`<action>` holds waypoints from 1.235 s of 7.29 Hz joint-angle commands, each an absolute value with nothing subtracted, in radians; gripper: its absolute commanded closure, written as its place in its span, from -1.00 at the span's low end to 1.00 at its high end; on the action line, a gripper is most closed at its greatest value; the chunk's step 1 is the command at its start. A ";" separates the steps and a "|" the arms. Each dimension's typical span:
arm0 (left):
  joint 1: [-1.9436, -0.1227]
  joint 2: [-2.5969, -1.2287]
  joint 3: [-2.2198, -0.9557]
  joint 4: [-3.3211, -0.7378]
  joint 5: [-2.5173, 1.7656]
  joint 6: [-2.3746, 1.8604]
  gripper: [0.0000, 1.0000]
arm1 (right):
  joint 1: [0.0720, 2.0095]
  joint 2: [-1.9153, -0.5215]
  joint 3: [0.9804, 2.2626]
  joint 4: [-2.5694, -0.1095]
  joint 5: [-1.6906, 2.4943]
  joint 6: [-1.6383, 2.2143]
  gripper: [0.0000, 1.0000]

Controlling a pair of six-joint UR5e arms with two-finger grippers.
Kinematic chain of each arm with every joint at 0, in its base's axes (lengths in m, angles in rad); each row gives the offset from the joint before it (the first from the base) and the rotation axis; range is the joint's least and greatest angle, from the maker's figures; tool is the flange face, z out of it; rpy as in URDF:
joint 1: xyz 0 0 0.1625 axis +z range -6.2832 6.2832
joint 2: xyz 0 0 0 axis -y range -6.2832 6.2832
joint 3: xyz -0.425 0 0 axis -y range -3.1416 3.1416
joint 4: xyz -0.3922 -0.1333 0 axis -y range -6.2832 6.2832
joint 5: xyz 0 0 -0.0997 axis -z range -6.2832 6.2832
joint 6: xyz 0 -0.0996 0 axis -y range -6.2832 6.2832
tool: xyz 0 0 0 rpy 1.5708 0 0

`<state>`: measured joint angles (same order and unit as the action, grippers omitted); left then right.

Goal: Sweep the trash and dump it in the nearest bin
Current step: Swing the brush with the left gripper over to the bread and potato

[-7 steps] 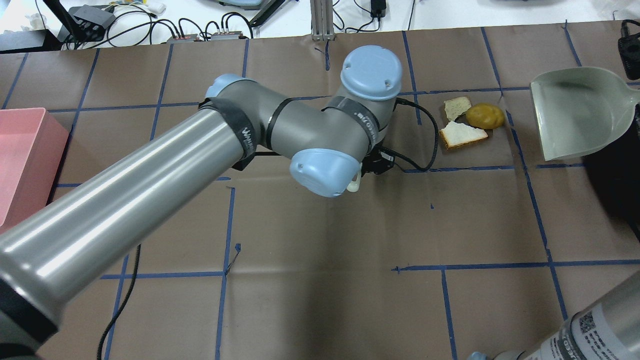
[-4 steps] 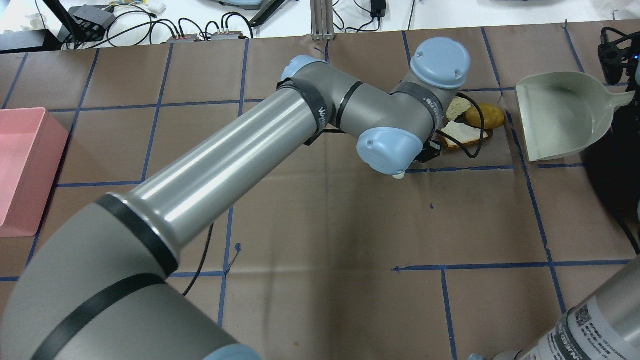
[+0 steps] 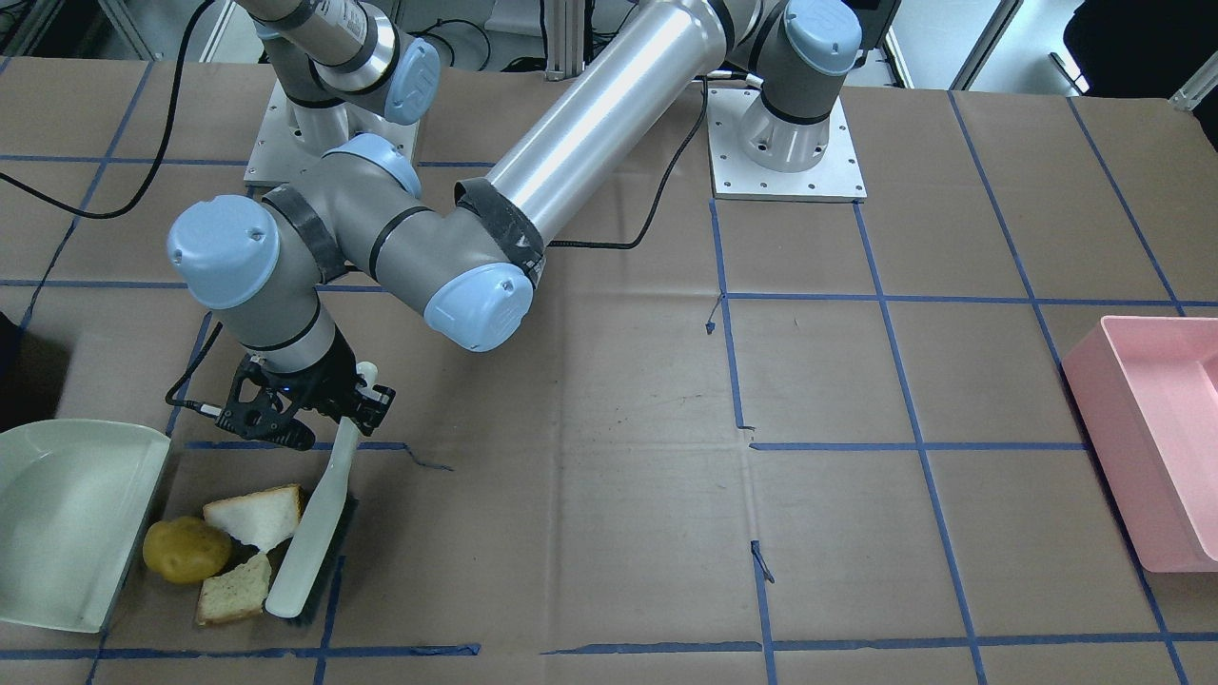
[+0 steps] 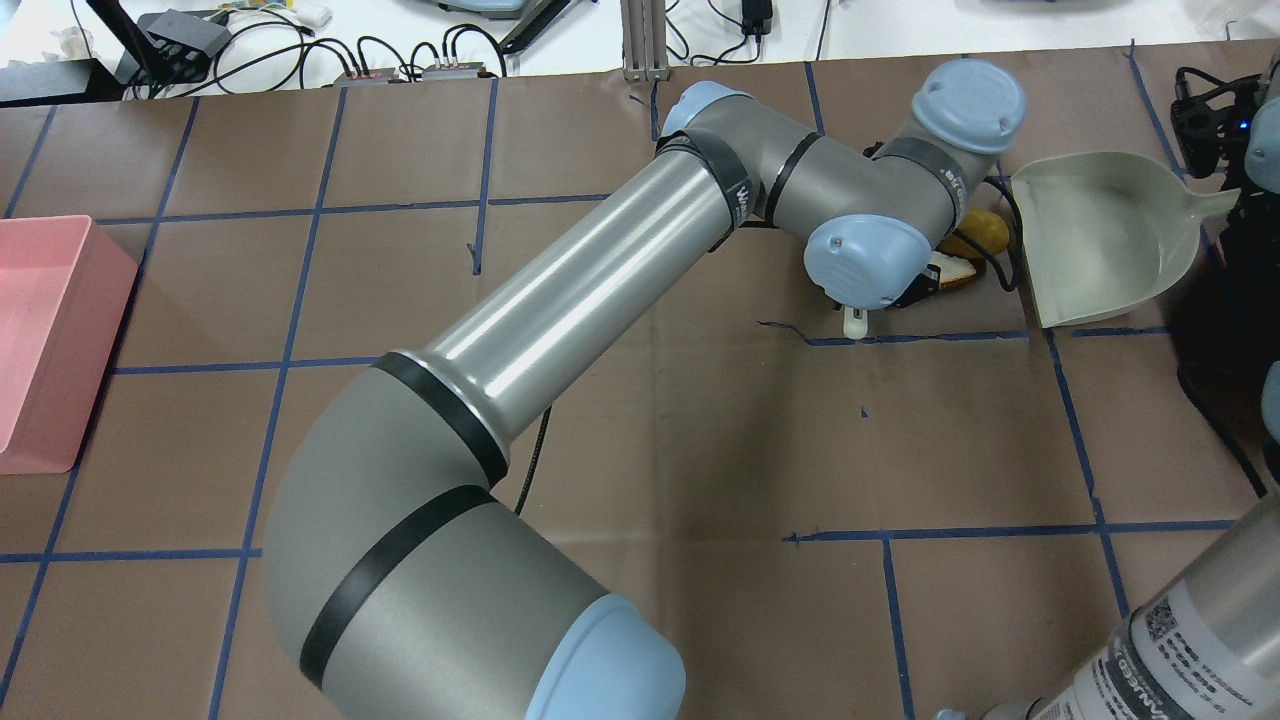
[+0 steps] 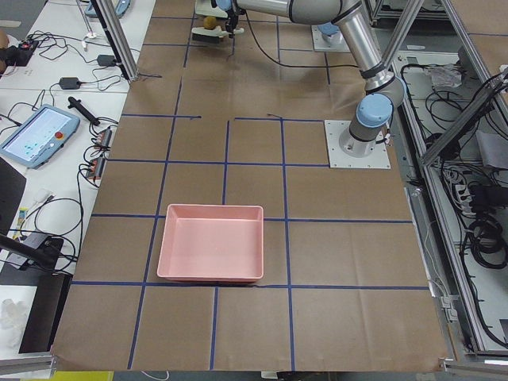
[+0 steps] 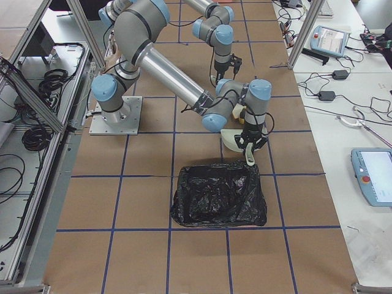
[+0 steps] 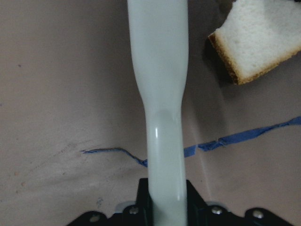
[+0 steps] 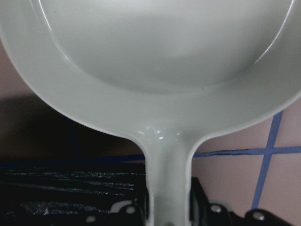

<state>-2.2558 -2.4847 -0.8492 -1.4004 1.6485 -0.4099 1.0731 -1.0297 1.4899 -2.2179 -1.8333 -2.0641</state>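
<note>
While left hand (image 3: 363, 399) clamps brush (image 3: 307, 535) | right hand (image 8: 167, 214) clamps dustpan (image 4: 1100, 232) | blue-taped brown paper (image 3: 609, 495)

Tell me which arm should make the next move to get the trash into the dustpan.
Left. The left gripper holds the brush, set right beside the bread pieces and potato, opposite the dustpan, which the right gripper holds.
</note>
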 commanded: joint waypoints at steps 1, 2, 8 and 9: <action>-2.261 -2.525 -0.784 -1.448 1.677 -0.474 1.00 | 1.088 -1.014 1.488 -2.238 -1.822 -2.088 1.00; -2.264 -2.529 -0.772 -1.448 1.677 -0.485 1.00 | 1.088 -0.993 1.483 -2.250 -1.822 -2.095 1.00; -2.312 -2.621 -0.654 -1.506 1.657 -0.532 1.00 | 1.089 -0.991 1.485 -2.250 -1.821 -2.098 1.00; -2.316 -2.625 -0.650 -1.493 1.596 -0.563 1.00 | 1.089 -0.991 1.485 -2.250 -1.819 -2.100 1.00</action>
